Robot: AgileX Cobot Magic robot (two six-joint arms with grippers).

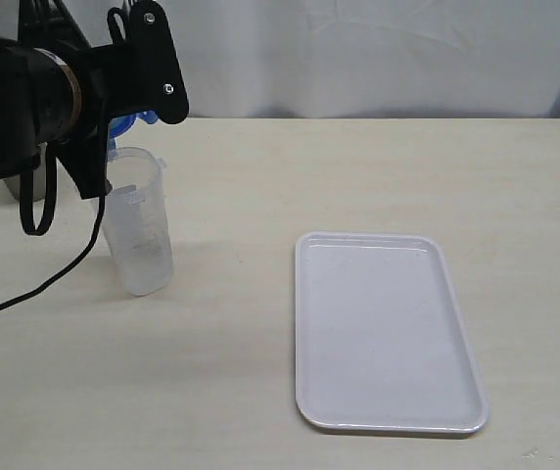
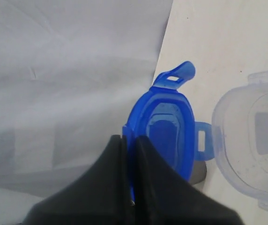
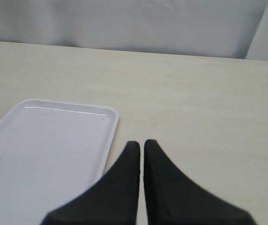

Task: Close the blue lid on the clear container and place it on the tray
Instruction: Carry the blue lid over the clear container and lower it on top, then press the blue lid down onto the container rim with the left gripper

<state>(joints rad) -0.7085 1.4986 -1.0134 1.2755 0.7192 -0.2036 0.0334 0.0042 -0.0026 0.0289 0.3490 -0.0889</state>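
My left gripper [image 2: 129,138] is shut on the edge of the blue lid [image 2: 167,124], holding it in the air with its flaps sticking out. The same blue lid [image 1: 131,121] peeks out behind the black left arm, just above the clear container [image 1: 139,230]. This tall container stands upright on the table at the left, its open rounded-square rim [image 2: 251,140] lying beside the lid in the left wrist view. The tray [image 1: 383,328] lies flat on the table at the right and holds nothing. My right gripper [image 3: 141,143] is shut with nothing in it, held up away from the tray.
A white cloth backdrop [image 1: 378,54] hangs behind the table's far edge. The black left arm and its cable [image 1: 50,196] loom over the table's left side. The pale tabletop [image 1: 378,166] stretches between container and tray.
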